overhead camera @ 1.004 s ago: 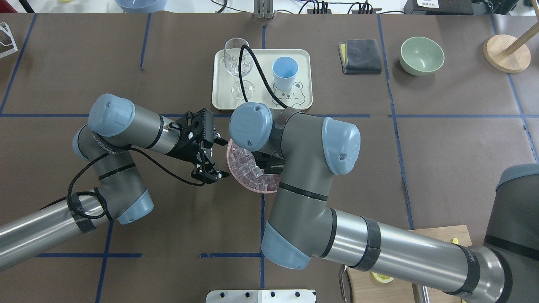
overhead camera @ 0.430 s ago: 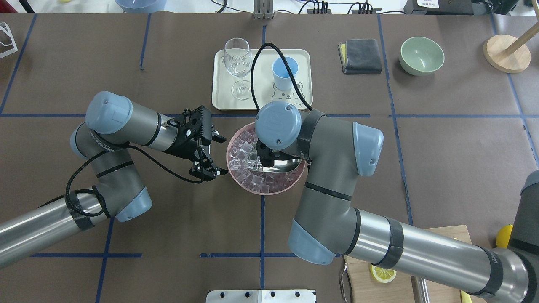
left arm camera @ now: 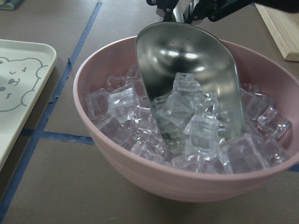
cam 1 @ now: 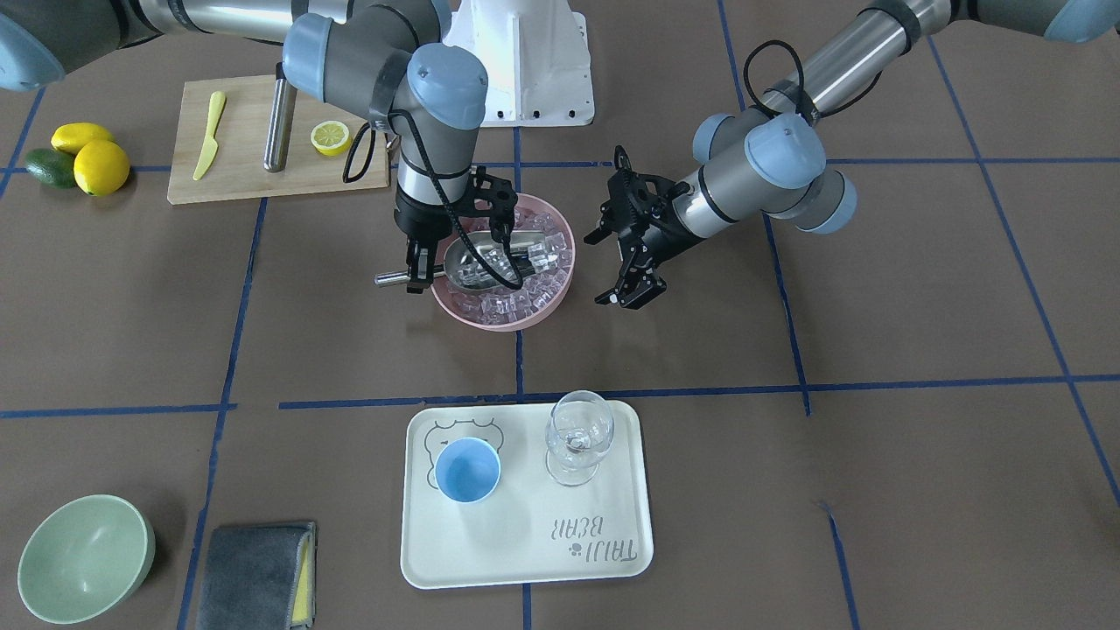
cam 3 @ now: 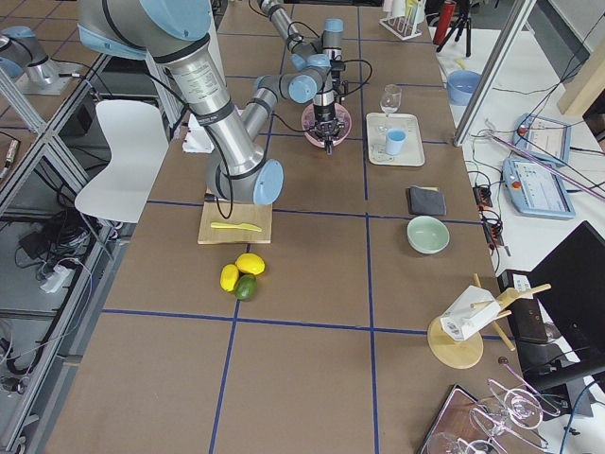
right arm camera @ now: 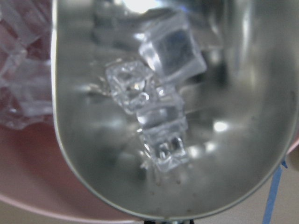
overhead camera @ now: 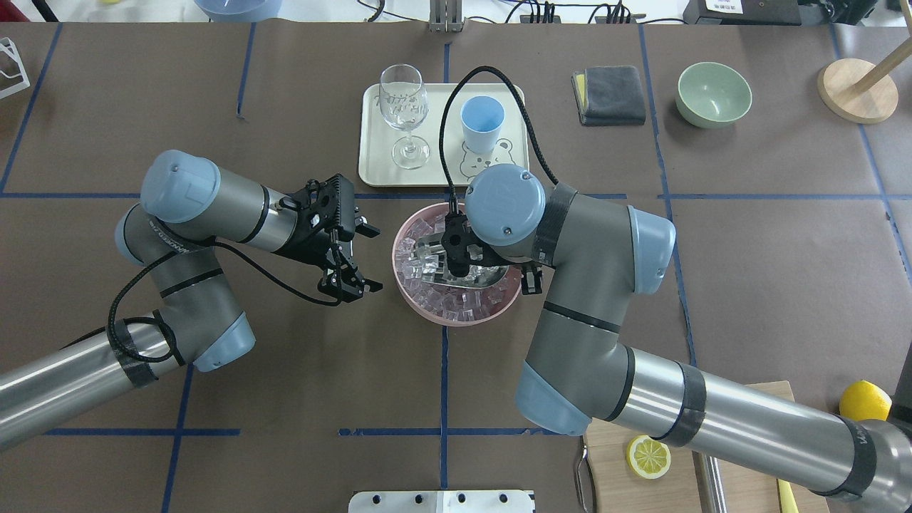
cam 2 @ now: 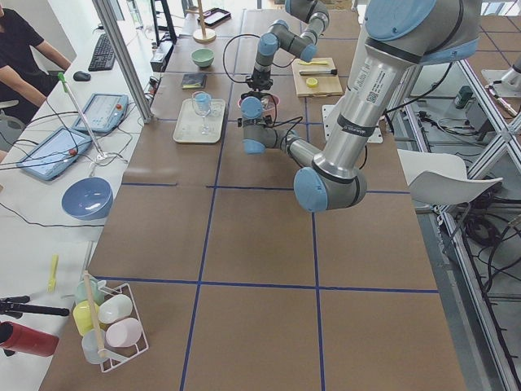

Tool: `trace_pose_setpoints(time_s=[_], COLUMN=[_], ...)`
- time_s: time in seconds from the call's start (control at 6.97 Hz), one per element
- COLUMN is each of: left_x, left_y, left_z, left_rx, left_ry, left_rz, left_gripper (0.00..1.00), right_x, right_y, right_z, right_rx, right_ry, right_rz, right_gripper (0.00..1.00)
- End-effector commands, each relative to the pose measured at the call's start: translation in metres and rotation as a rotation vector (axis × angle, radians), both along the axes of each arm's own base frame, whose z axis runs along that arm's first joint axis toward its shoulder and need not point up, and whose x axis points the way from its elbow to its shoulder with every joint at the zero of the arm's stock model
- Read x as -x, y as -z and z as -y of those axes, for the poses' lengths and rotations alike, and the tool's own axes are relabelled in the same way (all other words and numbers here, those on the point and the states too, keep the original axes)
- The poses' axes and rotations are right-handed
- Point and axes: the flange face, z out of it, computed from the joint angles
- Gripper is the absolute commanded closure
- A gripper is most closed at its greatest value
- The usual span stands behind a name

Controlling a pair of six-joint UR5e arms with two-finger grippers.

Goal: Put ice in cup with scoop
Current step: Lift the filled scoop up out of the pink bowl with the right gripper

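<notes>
My right gripper [cam 1: 418,269] is shut on the thin handle of the steel scoop [cam 1: 479,261]. The scoop lies in a pink bowl [overhead camera: 427,313] full of ice [left arm camera: 122,103]. A few clear cubes [right arm camera: 173,44] sit in the scoop's trough [left arm camera: 187,60], close-up in the right wrist view [right arm camera: 93,154]. My left gripper [overhead camera: 367,258] is open and empty, just left of the bowl and clear of it. The light-blue cup [overhead camera: 482,121] stands upright and empty on a cream tray [overhead camera: 374,167] beyond the bowl. It also shows in the front view [cam 1: 467,470].
A clear wine glass [overhead camera: 404,107] stands on the tray beside the cup. A grey cloth [overhead camera: 609,95], a pale-green bowl [overhead camera: 713,92] and a wooden stand [overhead camera: 855,89] are at the far right. A cutting board [cam 1: 254,175] with a lemon half, knife and steel cylinder lies near my right arm's base.
My right arm has tilted to the right and lowered the scoop a little in the ice. The left gripper has drawn back slightly to the left, still open.
</notes>
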Motion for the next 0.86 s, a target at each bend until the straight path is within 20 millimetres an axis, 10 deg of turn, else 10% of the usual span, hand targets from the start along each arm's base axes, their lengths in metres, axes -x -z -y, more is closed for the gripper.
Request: trace_pose_setpoints(time_s=[0.0, 0.43, 0.72], left_x=[0.001, 0.003, 0.022], left_y=[-0.001, -0.003, -0.029], left_z=[0.000, 0.003, 0.011], left_rx=[0.001, 0.004, 0.037], left_ry=[0.001, 0.006, 0.033], left_rz=[0.001, 0.006, 0.038], left_gripper=[0.00, 0.00, 0.00], right_x=[-0.017, -0.050, -0.121], right_y=[0.005, 0.022, 0.041], right_z=[0.012, 0.025, 0.052], right_rx=[0.024, 0.055, 0.123], right_ry=[-0.008, -0.015, -0.049], right_rz=[0.049, 0.122, 0.235], right_gripper=[1.00, 1.00, 1.00])
